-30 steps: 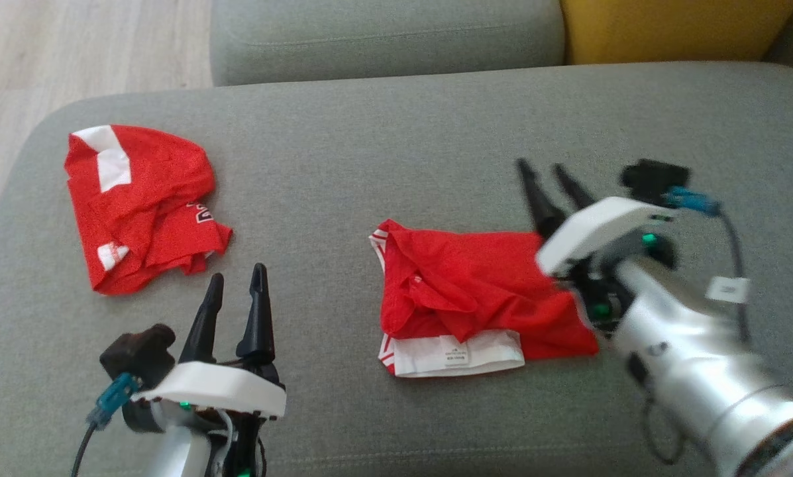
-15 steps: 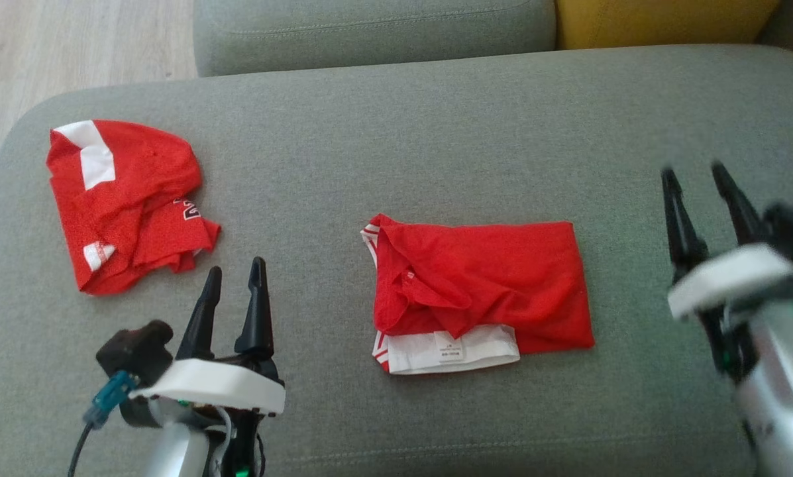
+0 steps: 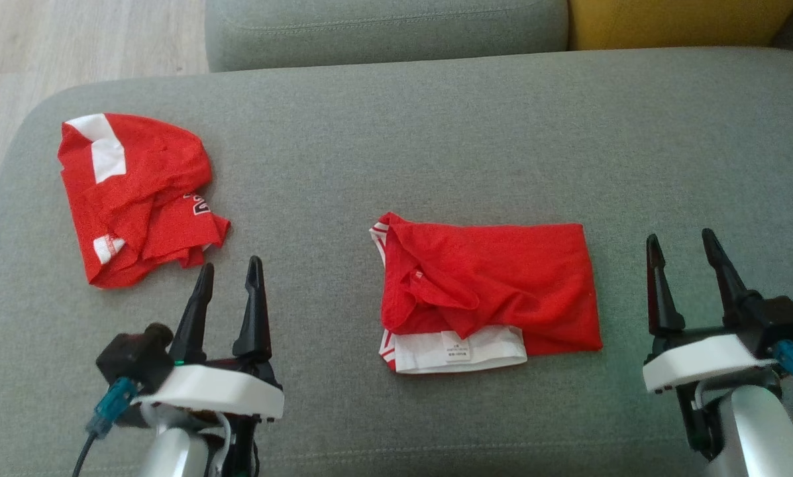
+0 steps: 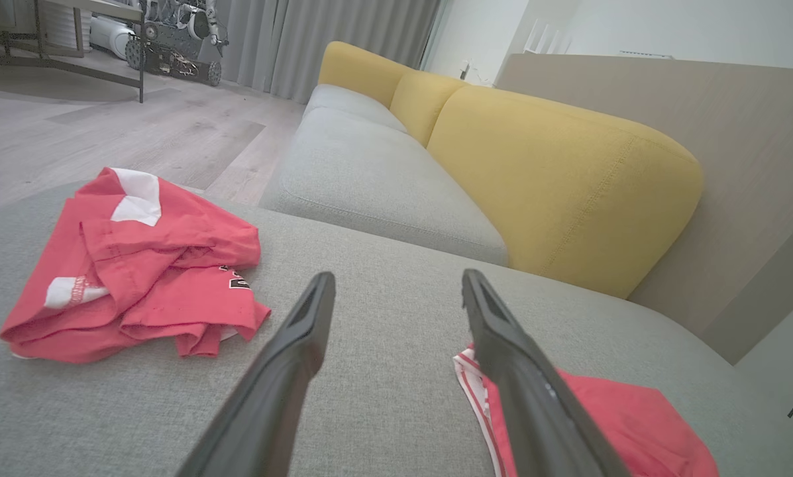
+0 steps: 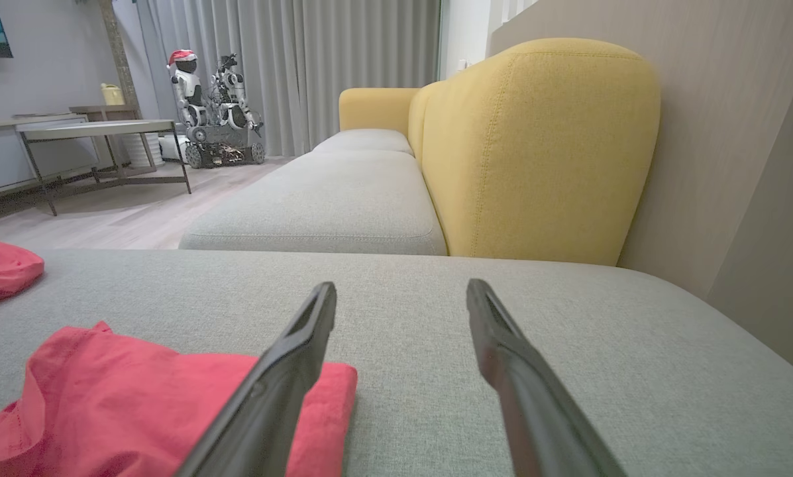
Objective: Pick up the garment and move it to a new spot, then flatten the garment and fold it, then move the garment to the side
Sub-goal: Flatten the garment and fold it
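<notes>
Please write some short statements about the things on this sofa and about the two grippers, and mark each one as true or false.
1. A folded red garment and a crumpled red garment both lie on the grey cushion. True.
2. The right gripper holds the folded red garment. False: its jaws are open and empty, apart from the garment.
3. The crumpled red garment lies to the robot's left of the folded one. True.
4. The left gripper has its jaws shut. False: they stand open, with nothing between them.
5. The backrest is blue. False: it is yellow.
</notes>
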`<state>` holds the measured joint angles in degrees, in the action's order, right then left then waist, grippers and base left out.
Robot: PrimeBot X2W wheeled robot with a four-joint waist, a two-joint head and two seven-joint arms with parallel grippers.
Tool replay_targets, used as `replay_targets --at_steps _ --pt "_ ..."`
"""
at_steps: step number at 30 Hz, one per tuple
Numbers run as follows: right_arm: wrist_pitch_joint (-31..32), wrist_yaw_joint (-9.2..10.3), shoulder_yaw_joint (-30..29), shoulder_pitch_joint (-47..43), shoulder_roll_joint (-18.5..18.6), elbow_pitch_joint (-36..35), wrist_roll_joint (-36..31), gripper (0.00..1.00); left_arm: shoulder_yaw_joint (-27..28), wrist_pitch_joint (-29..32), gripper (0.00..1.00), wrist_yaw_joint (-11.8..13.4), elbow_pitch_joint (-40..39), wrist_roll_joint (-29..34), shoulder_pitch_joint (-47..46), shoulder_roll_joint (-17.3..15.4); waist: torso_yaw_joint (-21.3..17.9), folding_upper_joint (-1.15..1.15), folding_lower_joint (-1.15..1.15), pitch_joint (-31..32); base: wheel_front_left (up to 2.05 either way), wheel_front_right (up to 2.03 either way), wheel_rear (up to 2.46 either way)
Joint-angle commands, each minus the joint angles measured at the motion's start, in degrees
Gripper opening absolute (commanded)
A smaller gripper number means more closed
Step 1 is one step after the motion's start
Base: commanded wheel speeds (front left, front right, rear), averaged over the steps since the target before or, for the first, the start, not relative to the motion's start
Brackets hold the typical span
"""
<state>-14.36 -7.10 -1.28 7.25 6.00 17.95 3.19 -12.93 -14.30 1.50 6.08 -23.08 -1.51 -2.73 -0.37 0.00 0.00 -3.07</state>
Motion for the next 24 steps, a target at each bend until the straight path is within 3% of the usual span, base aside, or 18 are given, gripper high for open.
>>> replay_targets --at_steps 1,8,9,10,18,24 --pt "-0.63 -0.39 0.80 0.49 -0.03 -2.24 -0.60 1.00 1.74 -0.70 1.00 -0.09 -2.19 0.56 -1.44 -0.15 0.07 0.00 0.00 0.16 0.00 0.00 0.00" --pt "-0.63 -0.39 1.59 0.25 -0.36 -2.21 -1.29 1.00 1.15 -0.70 1.00 -0.20 -2.08 0.56 -1.16 -0.15 0.83 0.00 0.00 0.47 0.00 0.00 0.00" --pt "-0.63 -0.39 2.20 0.27 -0.42 -1.97 -1.12 0.56 0.99 -0.70 1.00 -0.28 -2.00 0.52 -1.21 -0.15 1.06 0.00 0.00 0.41 0.00 0.00 0.00" --pt "-0.63 -0.39 2.97 0.34 -0.48 -1.72 -0.93 0.00 0.84 -0.70 1.00 -0.38 -1.88 0.49 -1.23 -0.15 1.30 0.00 0.00 0.38 0.00 0.00 0.00" --pt "-0.63 -0.39 12.66 2.41 -1.01 2.11 -0.47 0.00 0.40 -0.70 1.00 -0.67 -1.49 -0.23 -2.06 -0.15 3.90 0.00 0.00 -1.58 0.00 0.00 0.00" --pt "-0.63 -0.39 17.23 5.64 -1.59 9.31 -0.70 0.00 -0.30 -0.70 1.00 -0.94 -1.21 -0.48 -3.05 -0.15 6.70 0.00 0.00 -3.19 0.00 0.00 0.00"
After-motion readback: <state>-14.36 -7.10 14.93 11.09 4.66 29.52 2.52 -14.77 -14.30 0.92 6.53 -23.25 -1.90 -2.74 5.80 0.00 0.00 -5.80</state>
